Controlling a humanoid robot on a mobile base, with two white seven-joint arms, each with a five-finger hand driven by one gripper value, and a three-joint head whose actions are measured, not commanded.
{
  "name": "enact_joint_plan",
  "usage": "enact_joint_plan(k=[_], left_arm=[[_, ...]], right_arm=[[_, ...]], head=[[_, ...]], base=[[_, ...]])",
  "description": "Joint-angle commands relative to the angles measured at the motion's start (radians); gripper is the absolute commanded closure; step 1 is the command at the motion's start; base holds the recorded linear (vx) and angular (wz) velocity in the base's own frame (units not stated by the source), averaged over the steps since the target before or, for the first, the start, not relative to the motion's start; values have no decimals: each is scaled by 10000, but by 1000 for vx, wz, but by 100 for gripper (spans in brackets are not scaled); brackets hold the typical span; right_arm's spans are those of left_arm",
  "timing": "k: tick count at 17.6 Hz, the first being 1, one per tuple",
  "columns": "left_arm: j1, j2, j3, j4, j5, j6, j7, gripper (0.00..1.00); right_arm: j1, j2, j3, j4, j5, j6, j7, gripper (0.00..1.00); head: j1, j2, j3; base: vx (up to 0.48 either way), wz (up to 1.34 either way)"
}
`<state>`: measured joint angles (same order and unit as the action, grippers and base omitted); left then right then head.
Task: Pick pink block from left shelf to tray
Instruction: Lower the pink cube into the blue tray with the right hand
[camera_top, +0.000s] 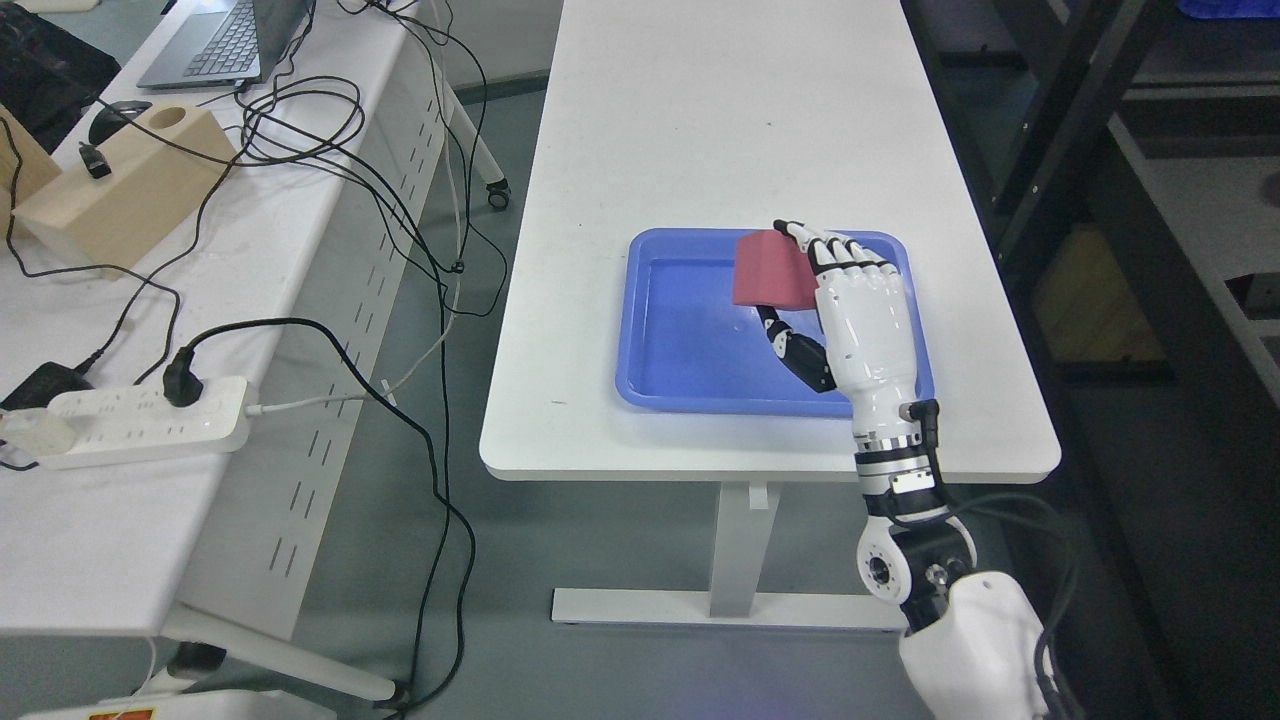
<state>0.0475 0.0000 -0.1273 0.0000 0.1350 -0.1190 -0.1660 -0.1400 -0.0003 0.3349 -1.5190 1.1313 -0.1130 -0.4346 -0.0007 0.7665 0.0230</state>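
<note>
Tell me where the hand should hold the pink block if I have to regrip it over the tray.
Grip the pink block across its two broad flat faces, coming from its right side, as the right hand does now: fingers over the top edge, thumb underneath. Those faces look parallel, probably the steadiest purchase above the blue tray.
</note>
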Motion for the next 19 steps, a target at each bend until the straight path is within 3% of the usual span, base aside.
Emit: enact_joint_plan(k=[1,9,19], left_arm=[[0,175,0,-175,0,-7,4,0],[0,175,0,-175,0,-7,4,0],[0,175,0,-175,0,-7,4,0]], right_arm=[[-72,-171,547,142,330,-21,1274,96],[-57,-171,716,295,284,-5,2626,96],[-57,-171,792,556,253,730,3332,95]], head=[[0,0,0],[0,0,0],[0,0,0]], base=[[164,-9],[97,-13],[47,-42]])
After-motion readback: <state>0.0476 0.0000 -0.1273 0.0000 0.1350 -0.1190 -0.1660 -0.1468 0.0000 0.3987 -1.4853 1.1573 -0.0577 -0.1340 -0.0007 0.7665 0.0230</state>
